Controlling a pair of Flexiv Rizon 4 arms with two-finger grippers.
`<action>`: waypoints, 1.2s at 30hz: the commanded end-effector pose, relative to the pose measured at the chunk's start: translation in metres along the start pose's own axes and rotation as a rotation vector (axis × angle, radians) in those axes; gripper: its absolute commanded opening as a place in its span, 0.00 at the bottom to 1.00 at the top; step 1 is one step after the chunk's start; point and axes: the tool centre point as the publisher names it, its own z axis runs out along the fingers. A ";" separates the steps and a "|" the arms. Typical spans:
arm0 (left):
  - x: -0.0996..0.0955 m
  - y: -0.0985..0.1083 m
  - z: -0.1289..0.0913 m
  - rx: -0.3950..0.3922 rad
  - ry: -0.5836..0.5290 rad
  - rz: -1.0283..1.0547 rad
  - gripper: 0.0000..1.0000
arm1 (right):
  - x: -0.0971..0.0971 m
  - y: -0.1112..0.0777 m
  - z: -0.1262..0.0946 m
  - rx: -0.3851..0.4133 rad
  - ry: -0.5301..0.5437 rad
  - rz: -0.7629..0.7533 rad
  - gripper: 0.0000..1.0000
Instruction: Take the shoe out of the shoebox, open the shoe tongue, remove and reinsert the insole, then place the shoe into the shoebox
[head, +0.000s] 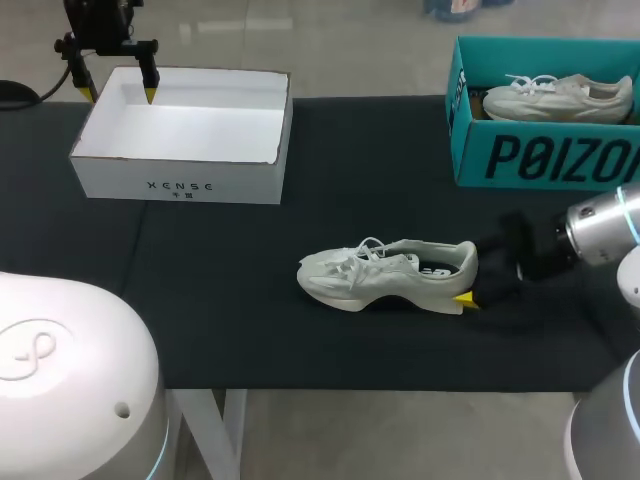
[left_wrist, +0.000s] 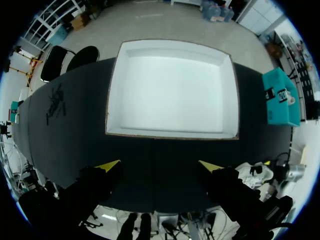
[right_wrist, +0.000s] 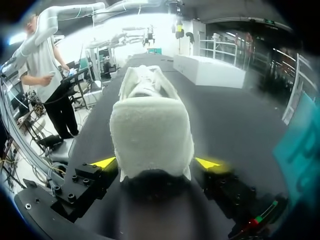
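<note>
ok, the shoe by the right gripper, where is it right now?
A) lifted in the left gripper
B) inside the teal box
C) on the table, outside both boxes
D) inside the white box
C: the shoe sits sole-down on the table, outside the empty white box and the teal box, with the right gripper at its heel.
</note>
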 end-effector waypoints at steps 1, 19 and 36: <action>0.000 0.000 -0.001 0.000 -0.001 0.000 1.00 | -0.005 0.002 0.019 -0.008 0.014 -0.004 1.00; 0.000 0.000 -0.001 0.000 -0.001 0.000 1.00 | -0.022 0.009 0.022 0.031 0.015 -0.054 0.00; 0.000 0.000 -0.001 0.000 -0.001 0.000 1.00 | -0.042 0.000 0.027 0.069 0.036 -0.072 0.00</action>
